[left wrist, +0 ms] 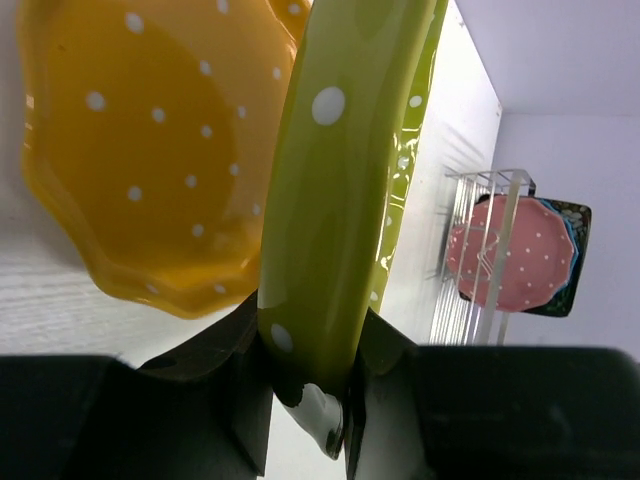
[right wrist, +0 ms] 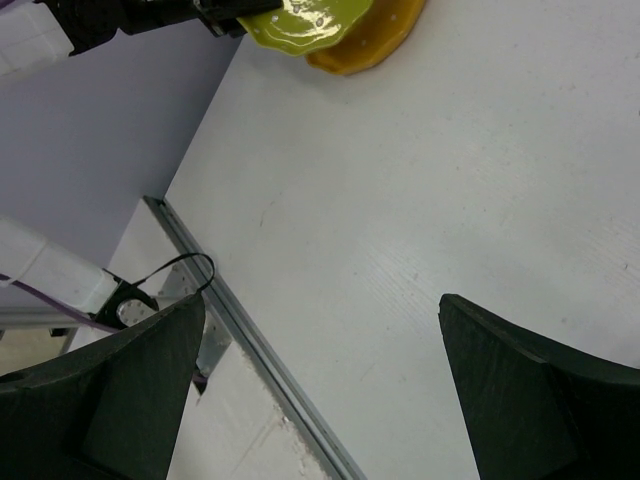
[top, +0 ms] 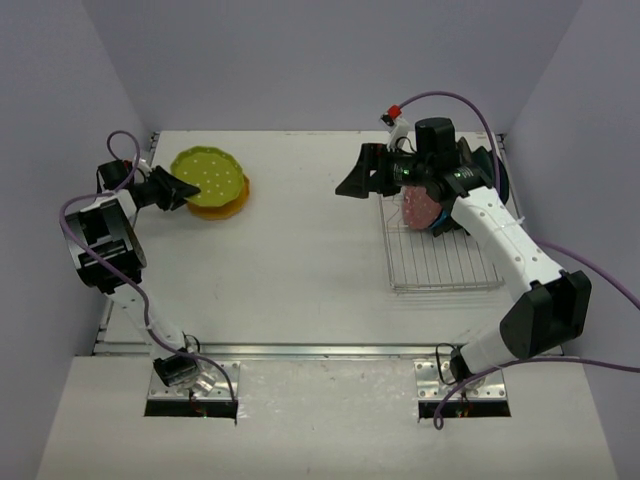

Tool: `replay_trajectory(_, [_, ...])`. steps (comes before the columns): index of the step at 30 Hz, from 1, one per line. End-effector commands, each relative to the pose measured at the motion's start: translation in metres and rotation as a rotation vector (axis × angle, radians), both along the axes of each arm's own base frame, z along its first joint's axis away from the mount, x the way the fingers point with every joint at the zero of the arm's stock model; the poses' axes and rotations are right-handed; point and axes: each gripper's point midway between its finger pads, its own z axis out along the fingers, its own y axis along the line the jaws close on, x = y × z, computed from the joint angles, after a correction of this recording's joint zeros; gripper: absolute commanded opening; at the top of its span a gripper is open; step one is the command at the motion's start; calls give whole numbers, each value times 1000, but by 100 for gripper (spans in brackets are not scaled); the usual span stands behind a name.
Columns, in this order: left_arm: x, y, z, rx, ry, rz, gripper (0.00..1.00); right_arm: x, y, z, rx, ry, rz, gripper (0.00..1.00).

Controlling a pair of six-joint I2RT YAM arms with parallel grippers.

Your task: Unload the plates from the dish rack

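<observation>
Left claw [top: 183,190] pinches the yellow-green plate [top: 208,177] over the orange plate [top: 243,197] near the table's [top: 300,290] far-left corner; stacking it seemingly needs lowering, then release, while the right claw [top: 352,182] gapes wide.

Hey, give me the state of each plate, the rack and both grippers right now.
Green plate: gripped by its rim, over the orange plate.
Orange plate: flat on the table.
Pink plate: standing on edge in the dish rack.
Black plate: standing behind the pink plate.
Dish rack: partly loaded.
Left gripper: shut on the green plate.
Right gripper: open, empty.
</observation>
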Motion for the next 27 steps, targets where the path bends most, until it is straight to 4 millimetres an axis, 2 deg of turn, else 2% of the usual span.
replay_trajectory(1, [24, 10, 34, 20, -140, -33, 0, -3, -5, 10, 4, -52, 2, 99])
replay_trajectory(13, [32, 9, 8, 11, -93, -49, 1, -2, -4, 2, 2, -27, 5, 99])
replay_trajectory(18, [35, 5, 0, 24, -73, -53, 11, -1, -4, 0, 1, -23, 6, 99])
replay_trajectory(25, [37, 4, -7, 103, -37, -51, 37, -2, -4, -1, -1, -20, 7, 99])
replay_trajectory(27, [36, 6, -8, 152, -11, -49, 42, -2, -4, 0, 0, -23, 6, 99])
